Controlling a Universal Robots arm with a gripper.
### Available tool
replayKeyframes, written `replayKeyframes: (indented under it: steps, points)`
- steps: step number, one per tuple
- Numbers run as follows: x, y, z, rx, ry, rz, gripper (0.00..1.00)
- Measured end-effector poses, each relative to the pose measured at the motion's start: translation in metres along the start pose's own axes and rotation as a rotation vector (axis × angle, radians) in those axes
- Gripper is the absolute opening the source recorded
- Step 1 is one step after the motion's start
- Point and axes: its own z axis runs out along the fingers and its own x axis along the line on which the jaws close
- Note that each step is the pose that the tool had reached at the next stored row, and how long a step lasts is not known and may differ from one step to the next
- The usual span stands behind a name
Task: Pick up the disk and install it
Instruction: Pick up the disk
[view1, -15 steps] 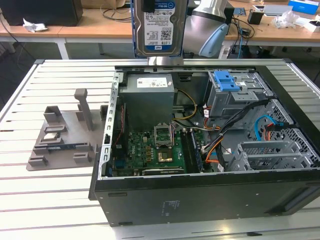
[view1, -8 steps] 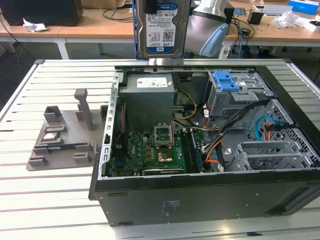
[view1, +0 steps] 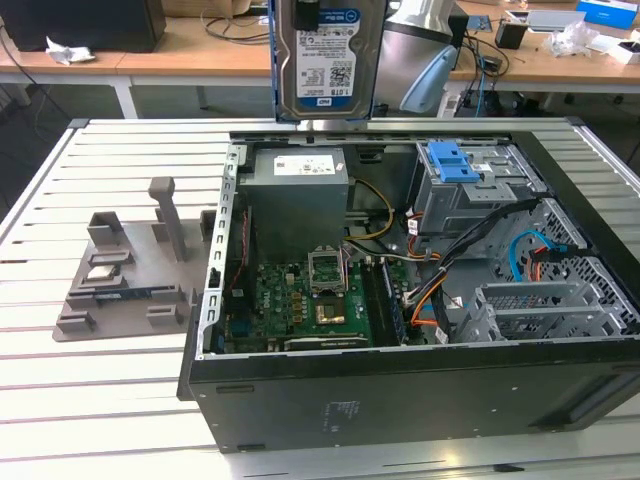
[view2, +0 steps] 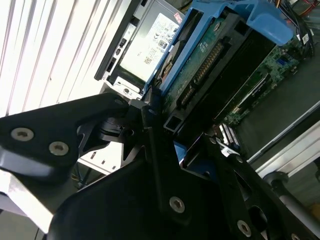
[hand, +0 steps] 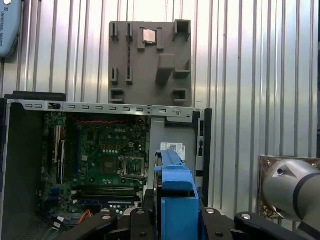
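My gripper (view2: 180, 125) pinches the disk (view1: 328, 55) on edge, the computer case (view1: 400, 390) well below; a firm, square grip guards against slipping.

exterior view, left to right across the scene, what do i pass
grey fixture → disk → blue latch

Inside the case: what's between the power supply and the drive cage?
Loose wiring. In the exterior view a yellow-and-black cable bundle crosses the gap between the power supply and the drive cage. The disk is held above the case.
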Motion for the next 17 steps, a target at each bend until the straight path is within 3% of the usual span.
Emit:
replayKeyframes:
  steps: [17]
  points:
    - [0.0169, -0.0079, -0.0009, 0.0000, 0.0000, 0.000, 0.36]
